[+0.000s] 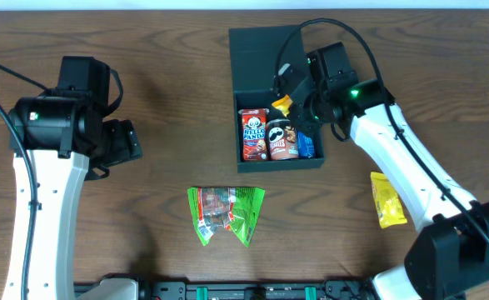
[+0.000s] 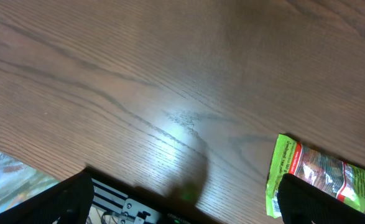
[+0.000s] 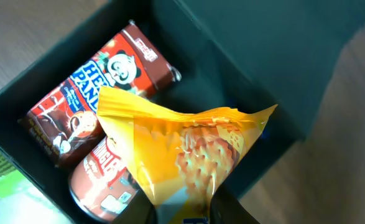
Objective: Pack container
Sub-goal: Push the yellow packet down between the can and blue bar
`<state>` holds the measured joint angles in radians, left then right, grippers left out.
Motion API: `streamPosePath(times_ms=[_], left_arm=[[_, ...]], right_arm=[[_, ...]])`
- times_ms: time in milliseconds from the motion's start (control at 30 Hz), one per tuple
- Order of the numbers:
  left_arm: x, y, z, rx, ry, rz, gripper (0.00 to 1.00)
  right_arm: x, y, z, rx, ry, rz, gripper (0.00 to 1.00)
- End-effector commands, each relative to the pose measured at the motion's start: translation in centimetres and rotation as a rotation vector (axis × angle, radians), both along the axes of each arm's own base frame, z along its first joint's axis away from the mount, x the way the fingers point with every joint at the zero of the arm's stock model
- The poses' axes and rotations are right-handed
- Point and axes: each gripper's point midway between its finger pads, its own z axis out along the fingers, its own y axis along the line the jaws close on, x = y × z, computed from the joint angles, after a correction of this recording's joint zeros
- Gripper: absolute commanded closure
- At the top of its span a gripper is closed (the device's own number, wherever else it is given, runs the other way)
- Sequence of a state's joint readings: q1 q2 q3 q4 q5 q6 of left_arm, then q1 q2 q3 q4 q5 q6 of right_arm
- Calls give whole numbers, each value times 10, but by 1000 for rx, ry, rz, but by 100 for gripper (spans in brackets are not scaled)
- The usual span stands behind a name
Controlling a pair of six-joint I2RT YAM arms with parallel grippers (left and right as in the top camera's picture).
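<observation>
The desk (image 1: 169, 92) carries the container (image 1: 279, 164) near its back edge, right of the middle, with the lid (image 1: 259, 52) laid open toward that back edge. The front half of the container is already filled, so only the strip nearest the lid is left free. The right gripper (image 3: 185, 210) is held over the container's right side, and its fingers are clamped on one corner of a yellow packet (image 3: 188, 149), which hangs limp above the contents. The left gripper (image 1: 127, 140) is parked near the left edge of the desk with its fingers spread wide and nothing between them.

A green packet (image 1: 226, 214) near the front edge and a second yellow packet (image 1: 386, 198) near the right edge are not yet packed.

Inside, a red biscuit box (image 1: 253, 135), a snack can (image 1: 281, 138) and a blue packet (image 1: 306, 143) are packed side by side. If the held packet is released where it hangs, it is likely to be draped over the can and left standing proud, so the lid may be blocked later. Its loose end could also be snagged on the right wall. Whether it already touches the can cannot be judged from these views.
</observation>
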<state>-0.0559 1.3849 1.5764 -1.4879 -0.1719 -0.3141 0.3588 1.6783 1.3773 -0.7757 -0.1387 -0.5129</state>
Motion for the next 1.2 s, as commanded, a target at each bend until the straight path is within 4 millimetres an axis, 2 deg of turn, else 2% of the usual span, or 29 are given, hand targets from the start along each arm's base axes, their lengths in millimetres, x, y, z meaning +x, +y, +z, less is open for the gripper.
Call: streamPosePath(times_ms=[0,300,467,633,867,1033,1167], left_arm=[[-1,4,-1,14,6,11,5],[-1,4,-1,14,6,11,5],[-1,4,-1,14,6,11,5],[-1,4,-1,14,6,11,5],[-1,4,-1,14,6,11,5],[-1,4,-1,14,6,11,5],[-1,4,-1,14,6,11,5]], right_arm=[[3,12,8,-14,-67,156,86],[3,12,8,-108,-145,363,87],[6,9,2,-171,-178,488,81],[14,2,-18,-228,-179,586,84],[37,1,-57,-245,-167,604,85],[52,5,-77,-245,-184,603,96],[56,7,-87,-245,-181,602,94]])
